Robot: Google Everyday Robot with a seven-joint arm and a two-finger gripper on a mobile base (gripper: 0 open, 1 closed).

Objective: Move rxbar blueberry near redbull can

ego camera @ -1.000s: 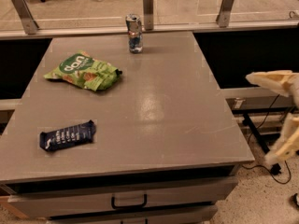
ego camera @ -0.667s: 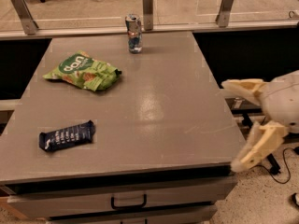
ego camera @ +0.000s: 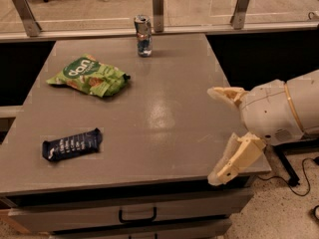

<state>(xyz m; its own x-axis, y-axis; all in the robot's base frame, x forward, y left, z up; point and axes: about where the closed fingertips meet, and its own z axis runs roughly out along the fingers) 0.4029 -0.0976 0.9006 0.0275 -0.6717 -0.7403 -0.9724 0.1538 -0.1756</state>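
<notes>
The rxbar blueberry [ego camera: 72, 144] is a flat dark navy wrapper with white lettering, lying near the table's front left corner. The redbull can [ego camera: 143, 35] stands upright at the far middle edge of the grey table [ego camera: 164, 108]. My gripper [ego camera: 219, 133] is at the right side of the table, over its front right part, with its two cream fingers spread wide apart and nothing between them. It is far to the right of the bar and well in front of the can.
A crinkly green chip bag [ego camera: 89, 76] lies on the left half of the table between bar and can. A glass railing with metal posts [ego camera: 158, 9] runs behind the table. A drawer with a handle [ego camera: 137, 215] sits under the front edge.
My gripper and arm have moved in from the right edge of the view to over the table's right side. The bar, can and bag have not moved.
</notes>
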